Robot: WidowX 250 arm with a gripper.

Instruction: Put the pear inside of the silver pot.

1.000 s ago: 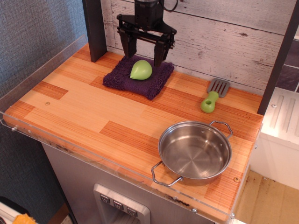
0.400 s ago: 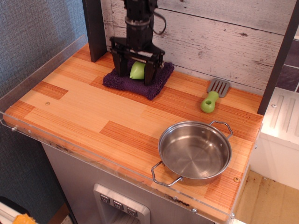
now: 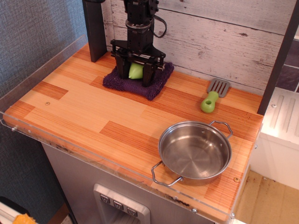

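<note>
The light-green pear [image 3: 136, 71] lies on a dark purple cloth [image 3: 138, 79] at the back of the wooden counter. My black gripper [image 3: 136, 74] is lowered over the pear, with one finger on each side and both pressed against it, so it is shut on the pear; the fingers hide the pear's sides. The pear still rests on the cloth. The silver pot [image 3: 195, 151], shallow with two wire loop handles, stands empty at the front right of the counter, far from the gripper.
A grey spatula with a green handle [image 3: 212, 95] lies at the back right. A dark post [image 3: 96, 28] stands just left of the cloth. A clear acrylic rim [image 3: 117, 170] runs along the counter's front and left edges.
The gripper came down from above the pear and its fingers closed in on the pear's two sides. The pear and the pot have stayed in place.
</note>
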